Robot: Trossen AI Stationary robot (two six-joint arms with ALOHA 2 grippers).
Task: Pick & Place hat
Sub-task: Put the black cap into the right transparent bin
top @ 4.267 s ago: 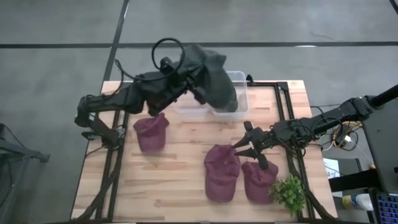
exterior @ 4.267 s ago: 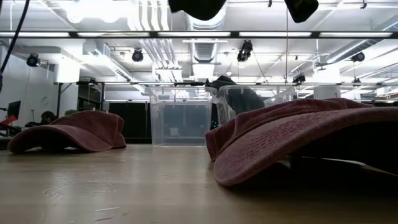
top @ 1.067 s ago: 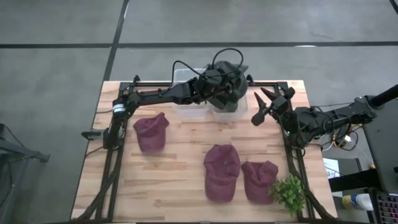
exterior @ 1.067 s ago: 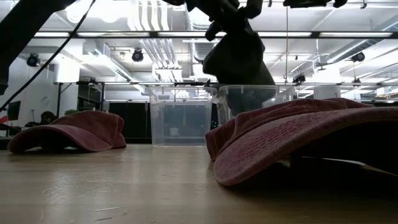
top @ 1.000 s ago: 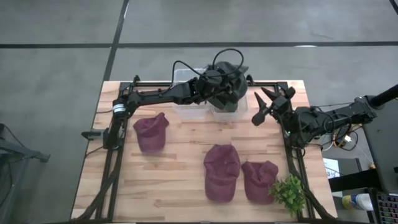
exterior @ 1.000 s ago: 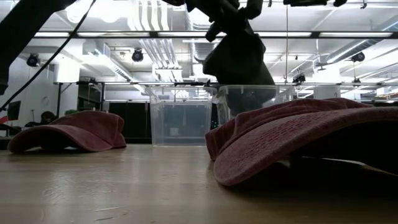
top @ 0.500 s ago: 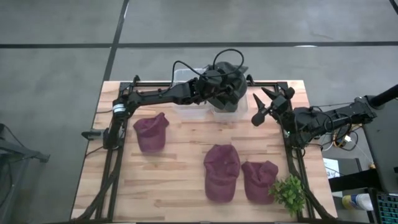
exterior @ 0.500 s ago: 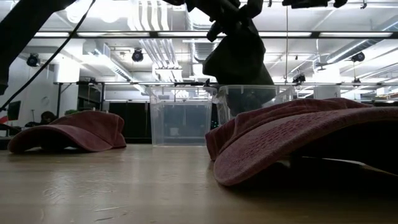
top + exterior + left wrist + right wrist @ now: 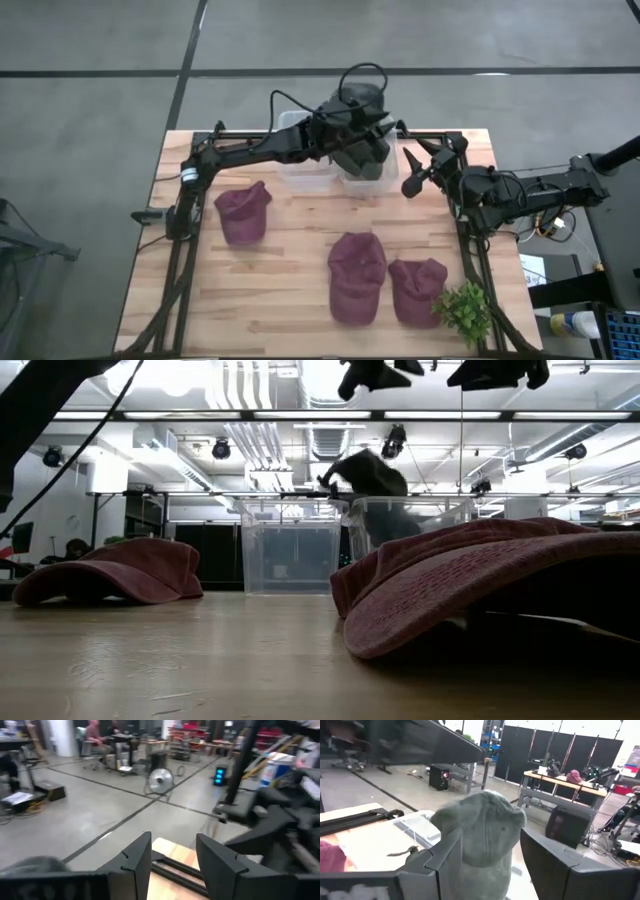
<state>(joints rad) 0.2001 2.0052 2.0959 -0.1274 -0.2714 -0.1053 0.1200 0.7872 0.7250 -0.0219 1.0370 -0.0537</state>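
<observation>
We see the left gripper (image 9: pixel 352 110) part open, empty, above the clear bin (image 9: pixel 300 172). Grey hat (image 9: pixel 365 155) sits in the bin. Right gripper (image 9: pixel 418 165) beside it, jaws spread, empty.

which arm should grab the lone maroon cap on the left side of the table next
Left, probably. The left gripper is open over the clear bin, where the grey hat now sits, and the lone maroon cap lies on the left side. The right gripper waits at the opposite edge.

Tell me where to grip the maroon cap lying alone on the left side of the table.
Probably the brim of the maroon cap, coming from above. The brim points away from the clear bins and lies flat, thinner than the domed crown, so the fingers could close on its edge.
</observation>
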